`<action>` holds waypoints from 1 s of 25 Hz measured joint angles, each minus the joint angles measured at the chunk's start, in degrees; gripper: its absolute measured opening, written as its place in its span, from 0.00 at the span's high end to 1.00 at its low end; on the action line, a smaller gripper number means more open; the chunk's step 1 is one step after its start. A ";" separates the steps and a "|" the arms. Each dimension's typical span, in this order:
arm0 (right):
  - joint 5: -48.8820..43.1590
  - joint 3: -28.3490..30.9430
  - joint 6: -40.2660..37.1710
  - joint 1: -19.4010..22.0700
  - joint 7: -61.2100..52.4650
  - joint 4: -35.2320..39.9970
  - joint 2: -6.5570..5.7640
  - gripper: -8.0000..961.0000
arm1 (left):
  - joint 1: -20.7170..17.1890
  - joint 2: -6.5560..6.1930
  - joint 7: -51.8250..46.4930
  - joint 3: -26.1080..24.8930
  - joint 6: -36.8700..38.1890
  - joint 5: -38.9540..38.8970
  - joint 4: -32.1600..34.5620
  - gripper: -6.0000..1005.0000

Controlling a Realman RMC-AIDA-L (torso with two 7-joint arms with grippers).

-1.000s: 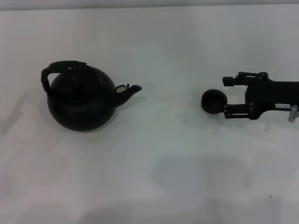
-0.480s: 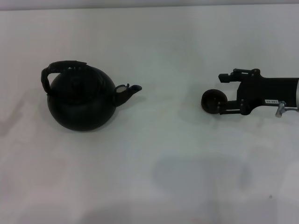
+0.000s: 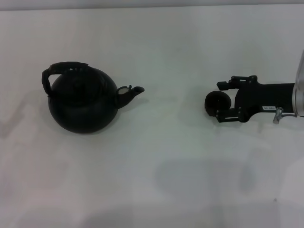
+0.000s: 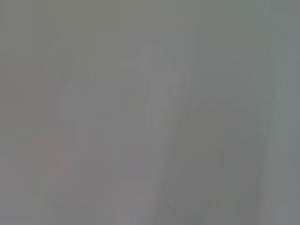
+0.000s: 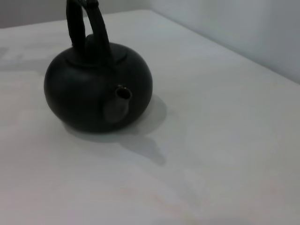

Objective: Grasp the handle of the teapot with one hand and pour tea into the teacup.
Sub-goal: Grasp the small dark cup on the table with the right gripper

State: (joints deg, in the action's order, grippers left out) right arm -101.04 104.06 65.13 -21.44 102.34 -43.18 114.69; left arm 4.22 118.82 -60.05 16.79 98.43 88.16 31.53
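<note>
White tabletop all round: my right gripper, fingers spread around the teacup, has slid closer about it. Teapot and handle untouched, so pouring hasn't begun.

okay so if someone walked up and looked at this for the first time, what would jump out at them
The big round black teapot on the robot's left side of the white table would catch the eye first, its arched handle up and spout pointing right. Across the bare gap, the tiny dark teacup sits right at the right claw, which reaches in from the right edge.
</note>
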 joint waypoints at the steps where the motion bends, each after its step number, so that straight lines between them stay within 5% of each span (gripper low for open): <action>1: -0.01 -0.25 -0.13 0.00 -0.11 0.07 0.00 0.13 | 0.05 0.00 0.01 0.00 0.00 0.00 0.00 0.13; 25: -0.12 -0.88 -1.91 -0.01 -0.18 0.43 0.00 0.13 | 0.15 -0.09 0.56 0.00 0.01 0.00 -0.49 0.13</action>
State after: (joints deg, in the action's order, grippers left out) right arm -101.16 103.18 63.21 -21.45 102.16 -42.75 114.69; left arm 4.37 118.74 -59.49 16.79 98.44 88.15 31.04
